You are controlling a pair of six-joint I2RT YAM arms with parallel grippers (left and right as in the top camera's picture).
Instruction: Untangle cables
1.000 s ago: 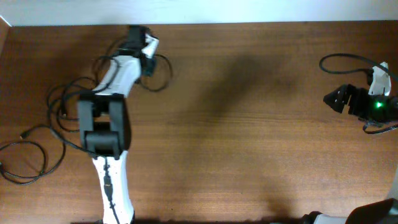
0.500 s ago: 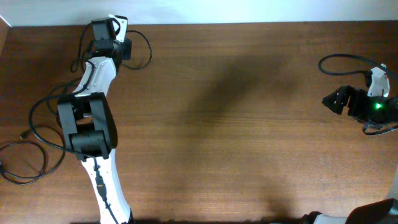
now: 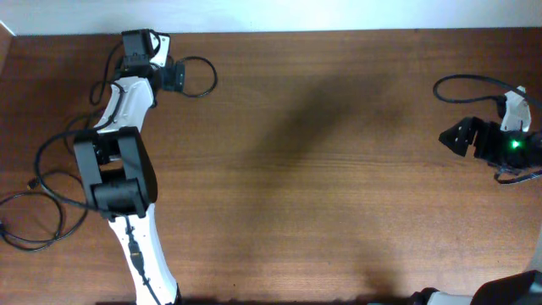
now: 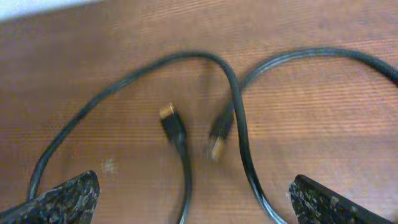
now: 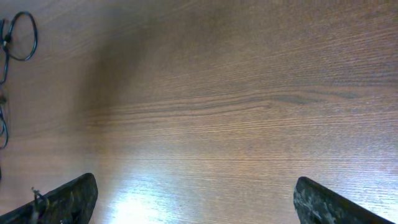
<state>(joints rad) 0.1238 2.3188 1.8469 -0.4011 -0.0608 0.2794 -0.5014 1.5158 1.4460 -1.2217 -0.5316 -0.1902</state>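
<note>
The cables are thin black cords at the table's left. One loop (image 3: 200, 76) lies beside my left gripper (image 3: 172, 76) near the back edge, and more loops (image 3: 47, 182) spread at the left edge. In the left wrist view two cable strands (image 4: 239, 118) run between the wide-open fingers of my left gripper (image 4: 196, 205). Their two plug ends (image 4: 171, 122) with metallic tips lie on the wood just ahead; nothing is gripped. My right gripper (image 3: 453, 135) stands open at the far right over bare wood, its fingertips (image 5: 68, 199) far apart.
A thicker black cord (image 3: 461, 80) loops from the right arm. The wooden table (image 3: 322, 169) ends at a white wall along the back, close behind the left gripper. A small cable loop (image 5: 22, 37) shows far off in the right wrist view.
My left gripper went from shut to wide open, letting the cable go, while the arm swung left along the back edge. The cable loop shifted left with it. The right arm stayed still.
</note>
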